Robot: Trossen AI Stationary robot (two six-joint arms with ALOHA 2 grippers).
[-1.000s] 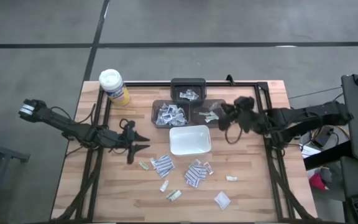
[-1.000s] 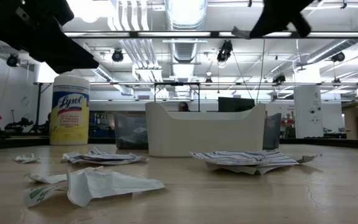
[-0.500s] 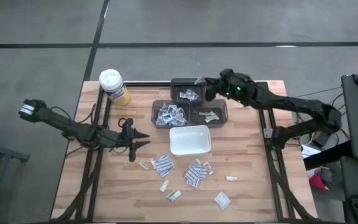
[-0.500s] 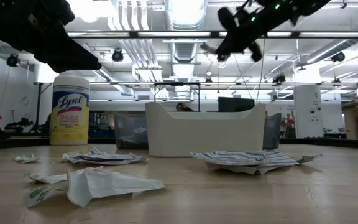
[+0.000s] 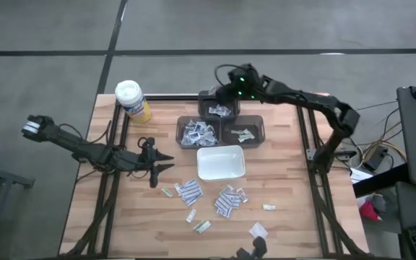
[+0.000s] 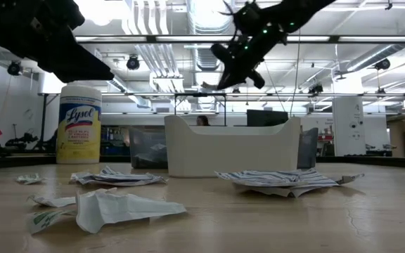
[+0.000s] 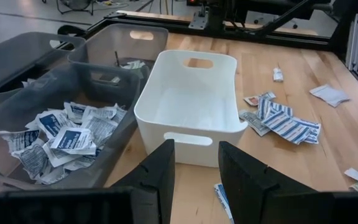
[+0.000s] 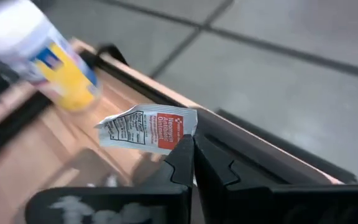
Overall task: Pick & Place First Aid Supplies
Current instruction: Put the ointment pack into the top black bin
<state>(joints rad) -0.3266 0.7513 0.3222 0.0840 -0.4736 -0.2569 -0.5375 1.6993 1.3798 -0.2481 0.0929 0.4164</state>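
Note:
My right gripper (image 5: 224, 92) hangs above the far grey bin (image 5: 219, 106), shut on a small white packet with red print (image 8: 146, 127). Other first aid supplies lie loose on the table's near half (image 5: 188, 191) (image 5: 226, 201) and fill the three grey bins (image 7: 67, 134). The white tray (image 5: 220, 162) stands on the table at mid-table, nothing showing inside it. My left gripper (image 5: 161, 163) waits open to the left of the tray, its fingers (image 7: 165, 167) pointing at the tray's left wall with nothing between them. My right gripper pinches one end of the packet (image 8: 186, 129) between its two fingertips (image 8: 185, 155). The rest of the packet sticks out beyond the fingertips, flat and a little crumpled. The fingers slant downward, reaching in from the table's right. The packet is lifted clear, high above the bins.
A yellow canister with a white lid (image 5: 131, 100) stands at the far left corner. The two nearer grey bins (image 5: 197, 132) (image 5: 243, 131) sit side by side just behind the tray. Black rails (image 5: 309, 144) run along the table's sides and far edge.
My right gripper has swept from beside the right-hand bin toward the table's far edge and left, staying high, and now hangs over the far bin. It has stayed shut on the packet, which travels with it.

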